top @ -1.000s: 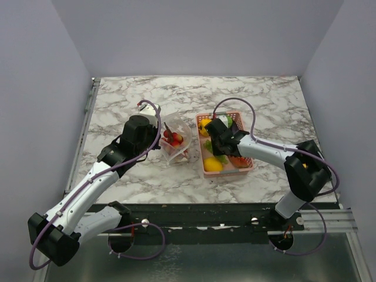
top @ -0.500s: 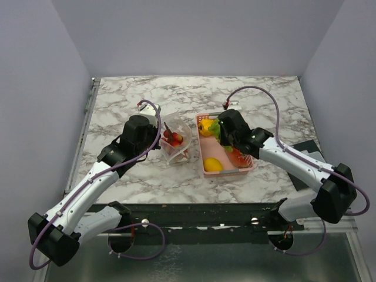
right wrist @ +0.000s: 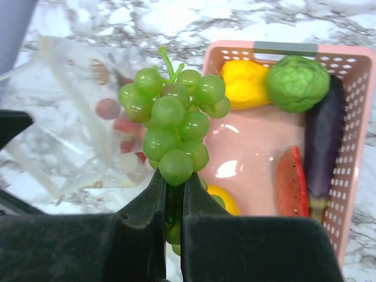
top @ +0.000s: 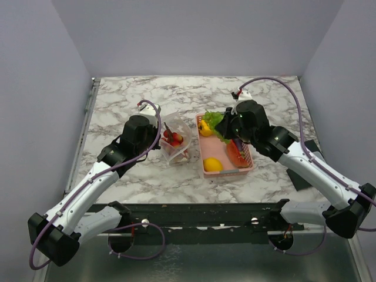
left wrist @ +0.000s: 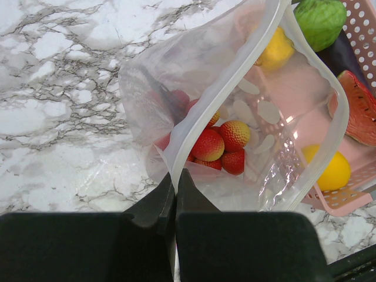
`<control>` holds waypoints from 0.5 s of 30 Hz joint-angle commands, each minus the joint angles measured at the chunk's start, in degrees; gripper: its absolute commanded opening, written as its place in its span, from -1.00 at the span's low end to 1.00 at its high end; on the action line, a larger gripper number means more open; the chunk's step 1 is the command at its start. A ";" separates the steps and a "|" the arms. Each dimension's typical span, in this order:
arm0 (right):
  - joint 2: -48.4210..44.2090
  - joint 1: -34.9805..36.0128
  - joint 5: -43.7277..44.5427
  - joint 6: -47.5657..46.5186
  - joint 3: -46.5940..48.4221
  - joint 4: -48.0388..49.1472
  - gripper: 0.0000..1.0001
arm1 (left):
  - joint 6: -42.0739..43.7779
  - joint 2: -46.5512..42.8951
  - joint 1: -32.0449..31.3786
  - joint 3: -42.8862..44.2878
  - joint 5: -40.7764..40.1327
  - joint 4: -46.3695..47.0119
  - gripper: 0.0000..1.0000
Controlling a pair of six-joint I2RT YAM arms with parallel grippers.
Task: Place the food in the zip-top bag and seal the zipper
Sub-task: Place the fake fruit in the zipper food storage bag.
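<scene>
The clear zip-top bag (top: 176,141) stands open on the marble with red berries (left wrist: 220,147) inside. My left gripper (left wrist: 175,176) is shut on the bag's mouth edge, pinching the whitish zipper (left wrist: 235,76) strip. My right gripper (right wrist: 174,182) is shut on a bunch of green grapes (right wrist: 173,117), held in the air above the left end of the pink basket (top: 229,173), right of the bag. In the basket lie a yellow fruit (right wrist: 244,82), a round green fruit (right wrist: 296,82), a purple eggplant (right wrist: 323,141), a watermelon slice (right wrist: 288,182) and a lemon (top: 212,164).
The basket sits close to the bag's right side. Grey walls enclose the marble table on three sides. A metal rail runs along the near edge, by the arm bases.
My right gripper has lifted the green grapes out of the basket and risen toward the back. The left gripper and the bag have stayed put.
</scene>
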 commanded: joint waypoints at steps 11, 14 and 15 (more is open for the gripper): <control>2.33 9.63 -5.33 1.73 9.63 -3.28 -0.99 | 0.34 0.02 0.27 -0.59 1.17 1.02 -1.00; 5.05 11.95 -3.66 2.03 11.25 -3.68 -0.99 | 0.38 0.14 0.26 -0.52 1.13 1.02 -1.00; 6.03 12.44 -2.93 2.20 11.78 -3.93 -0.99 | 0.31 0.07 0.26 -0.58 1.13 1.06 -1.00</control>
